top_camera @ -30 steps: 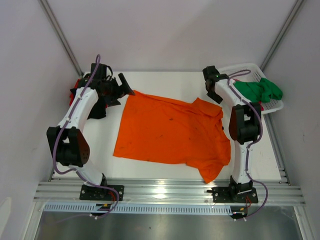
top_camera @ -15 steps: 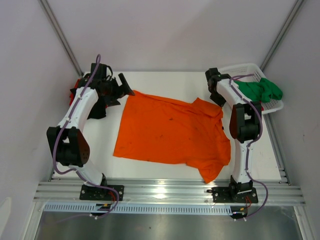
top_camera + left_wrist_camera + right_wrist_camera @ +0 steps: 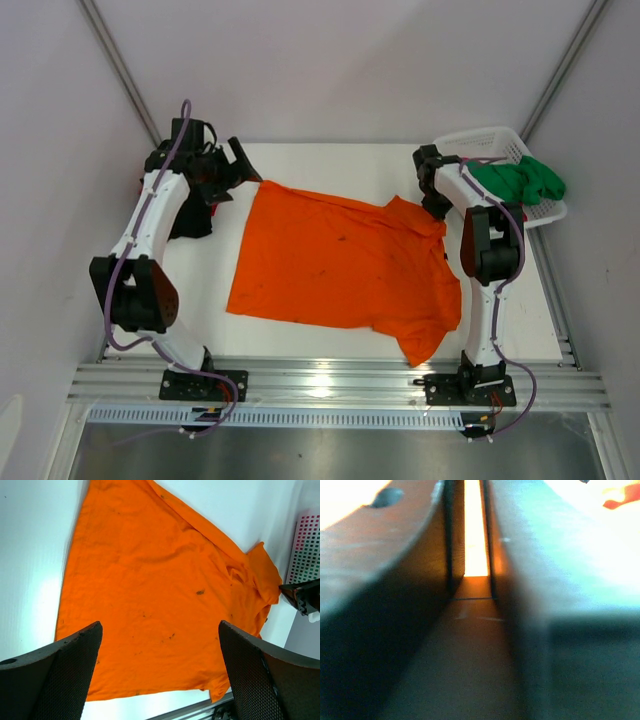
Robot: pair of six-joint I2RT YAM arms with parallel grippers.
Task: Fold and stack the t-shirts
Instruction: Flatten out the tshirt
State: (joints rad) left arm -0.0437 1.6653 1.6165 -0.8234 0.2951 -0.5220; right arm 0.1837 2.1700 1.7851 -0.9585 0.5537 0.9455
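Note:
An orange t-shirt (image 3: 340, 265) lies spread flat across the table, also filling the left wrist view (image 3: 150, 595). My left gripper (image 3: 243, 166) hovers at its far left corner, open wide with nothing between its fingers (image 3: 159, 625). My right gripper (image 3: 437, 207) sits low on the shirt's far right sleeve. In the right wrist view its jaws (image 3: 476, 580) stand almost together, with orange cloth (image 3: 476, 587) in the narrow slit. A green t-shirt (image 3: 520, 180) hangs over the basket. A black t-shirt (image 3: 192, 222) lies at the far left, partly hidden by my left arm.
A white lattice basket (image 3: 490, 138) stands at the back right corner, beside my right arm. The metal rail (image 3: 330, 385) with both arm bases runs along the near edge. Grey walls close in on both sides.
My right gripper has shifted slightly down onto the sleeve, and its jaws have narrowed. My left gripper has drawn a little back and left, still open.

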